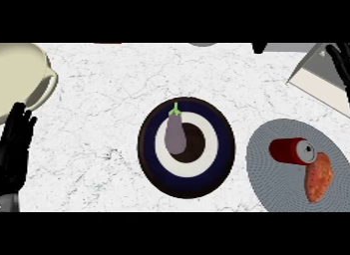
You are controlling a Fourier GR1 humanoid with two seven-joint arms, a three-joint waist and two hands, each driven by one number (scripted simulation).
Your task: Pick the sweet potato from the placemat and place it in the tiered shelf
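Nothing legible anywhere: no words, numbers, brand marks or signs to read on the red can (pixel 286 149), on the plate (pixel 207 180), on the placemat (pixel 276 185) or on the worktop (pixel 103 99).

You have a white marbled table (pixel 103 124) filling the frame. At its centre sits a round plate (pixel 151 164) with a dark navy rim, a white ring and a dark middle. A purple eggplant (pixel 176 134) lies on that plate, across the middle and slightly left of it, with its green stem pointing toward the top of the frame. To the right and a little lower, well apart from the plate, you see a red can (pixel 289 149) on its side, silver end facing right. In the upper left, a cream-coloured bowl (pixel 12 74) is cut off by the frame's edge.
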